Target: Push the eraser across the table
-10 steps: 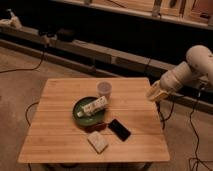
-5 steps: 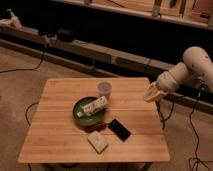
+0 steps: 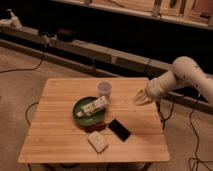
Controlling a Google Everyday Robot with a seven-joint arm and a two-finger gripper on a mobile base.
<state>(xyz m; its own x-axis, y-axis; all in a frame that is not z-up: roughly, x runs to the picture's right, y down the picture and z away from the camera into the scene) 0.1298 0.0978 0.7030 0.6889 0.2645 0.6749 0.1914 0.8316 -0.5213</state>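
Note:
The eraser (image 3: pixel 119 129) is a flat black slab lying on the light-wood slatted table (image 3: pixel 60 135), just right of the green plate and a little in front of the table's middle. My gripper (image 3: pixel 139 98) hangs over the table's right part on a white arm that comes in from the right. It is above and to the right of the eraser, well apart from it, and holds nothing.
A green plate (image 3: pixel 80 115) carries a white tube-like object (image 3: pixel 94 106). A pale cup (image 3: pixel 104 89) stands behind it. A whitish block (image 3: pixel 97 141) lies near the front edge. Cables run on the floor around the table.
The gripper has moved left and a little lower, further in over the table's right side. The things on the table have not moved.

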